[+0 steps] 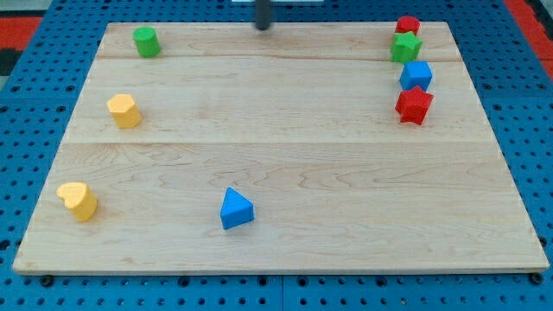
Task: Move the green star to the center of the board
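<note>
The green star (405, 47) lies near the board's top right corner. It touches a small red block (408, 25) above it, and a blue cube (416, 75) sits just below it. A red star (414, 105) lies below the cube. My tip (263, 27) is at the top edge of the board, near the middle, well to the left of the green star and apart from every block.
A green cylinder (146, 41) stands at the top left. A yellow block (124, 111) is at the left, a yellow heart (79, 200) at the bottom left. A blue triangle (235, 209) lies at the bottom centre. The wooden board (285, 147) rests on a blue pegboard.
</note>
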